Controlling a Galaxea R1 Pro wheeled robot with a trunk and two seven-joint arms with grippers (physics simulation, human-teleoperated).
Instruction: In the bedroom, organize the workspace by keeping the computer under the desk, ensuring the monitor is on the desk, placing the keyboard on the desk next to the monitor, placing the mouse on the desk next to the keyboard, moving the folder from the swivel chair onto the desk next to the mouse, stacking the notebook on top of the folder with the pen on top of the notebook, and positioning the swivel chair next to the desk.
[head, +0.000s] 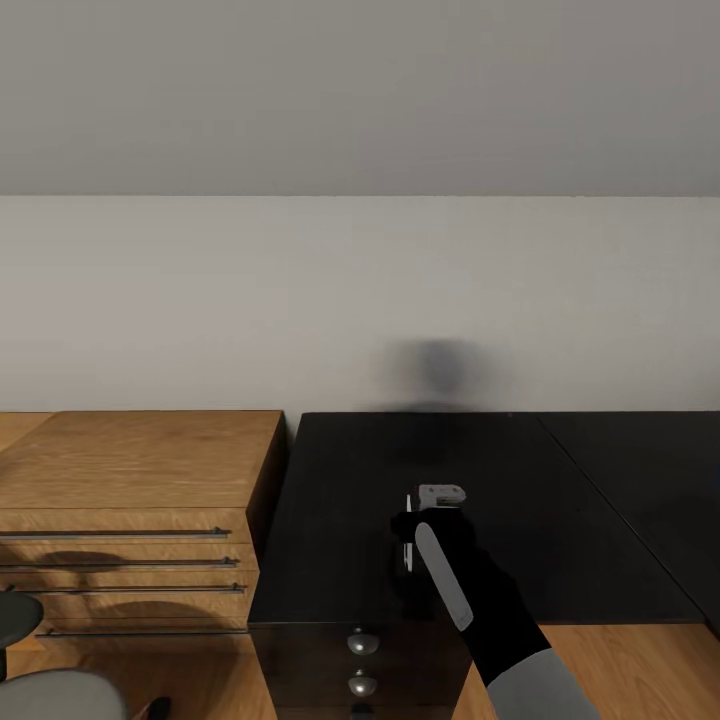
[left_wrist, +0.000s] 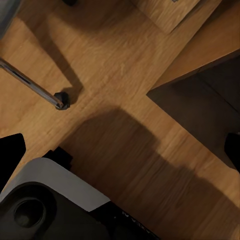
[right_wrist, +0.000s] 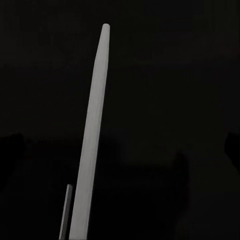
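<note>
Hovering over the black desk (head: 560, 500), the right gripper (head: 425, 520) is open above the pen (right_wrist: 92, 135), a thin whitish stick seen at the hand's nine o'clock side in the head view (head: 408, 530). The jaws are wide open, clear of it. I judge it light, stiff, smooth and prone to roll or pivot, so a mid-shaft hold suits best. The left gripper's jaw state cannot be told; its camera looks down at wooden floor (left_wrist: 125, 100).
</note>
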